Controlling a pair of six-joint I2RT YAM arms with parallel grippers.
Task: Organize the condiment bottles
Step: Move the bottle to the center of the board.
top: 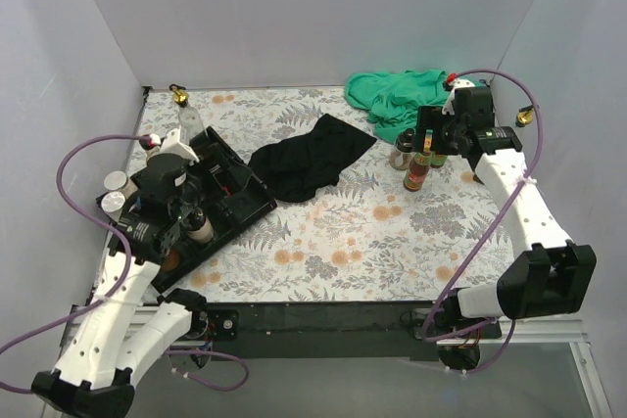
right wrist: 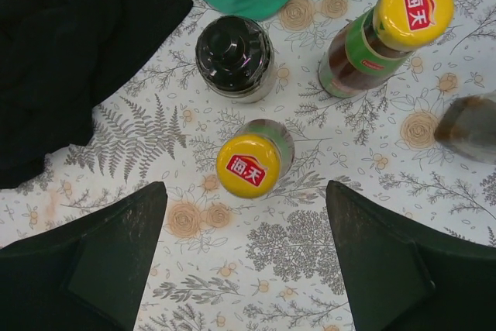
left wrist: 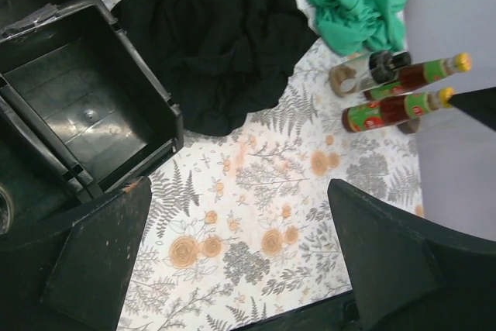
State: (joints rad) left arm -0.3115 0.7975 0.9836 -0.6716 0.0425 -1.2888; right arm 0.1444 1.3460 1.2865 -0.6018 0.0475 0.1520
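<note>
Two red sauce bottles with yellow caps and green labels [right wrist: 249, 165] [right wrist: 413, 0] stand by a short black-capped jar [right wrist: 234, 54] at the back right, also in the top view [top: 418, 171]. My right gripper [right wrist: 244, 261] is open and empty, hovering above them, with the nearer yellow cap just beyond its fingertips. My left gripper [left wrist: 244, 246] is open and empty, over the tablecloth beside the black tray [left wrist: 85, 114]. A clear gold-spouted bottle [top: 186, 116] stands at the back left. Short shakers [top: 116, 185] sit left of the tray.
A black cloth [top: 312, 156] lies mid-table and a green cloth [top: 402, 95] at the back right. The compartmented tray [top: 245, 205] holds a bottle [top: 199, 226]. A gold fitting on the right arm shows by the right wall. White walls enclose three sides.
</note>
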